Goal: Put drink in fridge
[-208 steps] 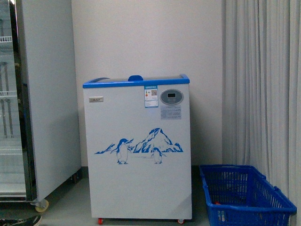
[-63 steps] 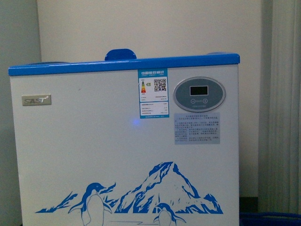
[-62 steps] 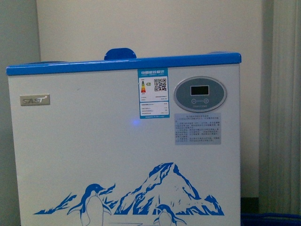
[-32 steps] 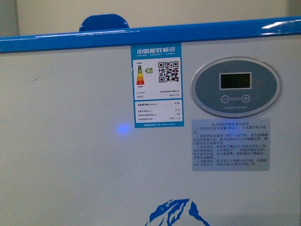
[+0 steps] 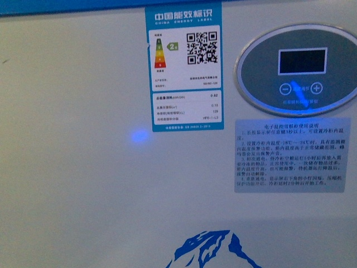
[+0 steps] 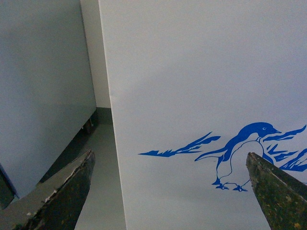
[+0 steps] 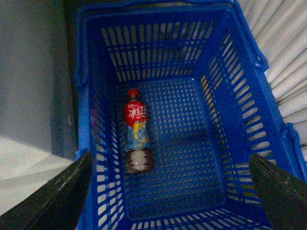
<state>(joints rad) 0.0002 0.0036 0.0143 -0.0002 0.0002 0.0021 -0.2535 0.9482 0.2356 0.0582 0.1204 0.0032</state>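
White fridge (image 5: 83, 184) front is filling my view while my right end effector (image 7: 170, 157), spread empty, is hovering above the drink (image 7: 135, 132) lying in a blue basket (image 7: 230, 120) (left end effector (image 6: 170, 154) likewise spread); lowering to grasp is probably coming next.

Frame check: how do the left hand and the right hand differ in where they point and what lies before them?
The left hand faces the fridge front, near the penguin. The right hand points down into the blue basket. Below the right hand a bottle lies on its side in the basket, while before the left hand there is only flat panel, nothing to grasp. Both hands are open and empty.
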